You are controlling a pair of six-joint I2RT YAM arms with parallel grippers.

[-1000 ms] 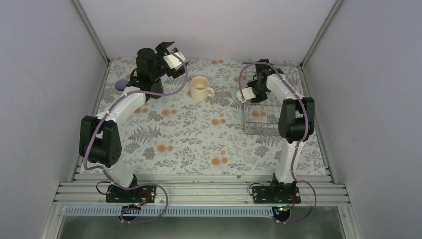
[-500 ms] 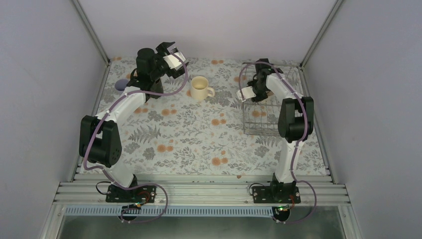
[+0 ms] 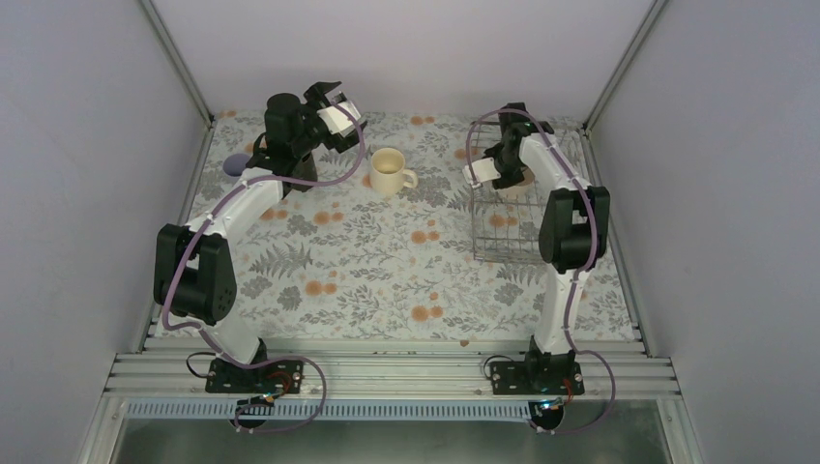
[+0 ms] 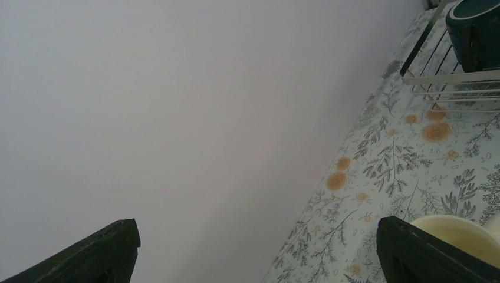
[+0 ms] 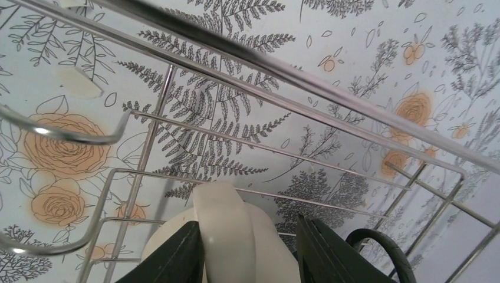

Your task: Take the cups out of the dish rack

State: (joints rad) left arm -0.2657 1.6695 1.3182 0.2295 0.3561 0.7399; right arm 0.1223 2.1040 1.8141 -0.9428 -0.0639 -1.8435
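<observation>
Top external view, from the left: the lavender cup (image 3: pixel 233 164) and one cream mug (image 3: pixel 388 171) stand unloaded on the floral cloth (image 3: pixel 338 261). The left gripper (image 3: pixel 334 101) is raised between them, jaws spread wide and empty. Further right, inside the thin-wire dish rack (image 3: pixel 508 237), the right gripper (image 5: pixel 247 253) is closing around the smooth curved handle of a second cream mug (image 5: pixel 221 224), probably to lift it out. A dark green mug (image 4: pixel 477 29) sits in the rack too.

Cream mug (image 4: pixel 457 231) beside wide-spread hand (image 4: pixel 255 229); green mug (image 4: pixel 475 30) in rack (image 4: pixel 437 76).
</observation>
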